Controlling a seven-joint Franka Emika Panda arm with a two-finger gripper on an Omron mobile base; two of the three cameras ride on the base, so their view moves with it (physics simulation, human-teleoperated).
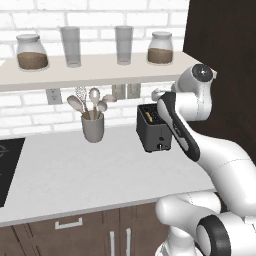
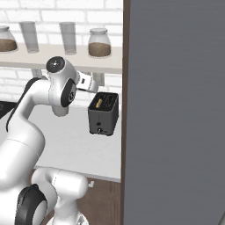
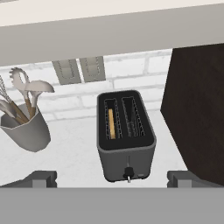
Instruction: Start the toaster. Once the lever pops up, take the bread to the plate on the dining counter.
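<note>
No writing readable on the toaster (image 3: pixel 126 140); bread (image 3: pixel 111 124) seemingly inside.

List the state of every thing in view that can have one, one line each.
toaster: upright on the counter, bread in one slot, other slot empty.
bread: sunk in the slot, on edge.
gripper: open, holding nothing.
utensil cup: upright, full of utensils.
jars: lidded, part filled.
</note>
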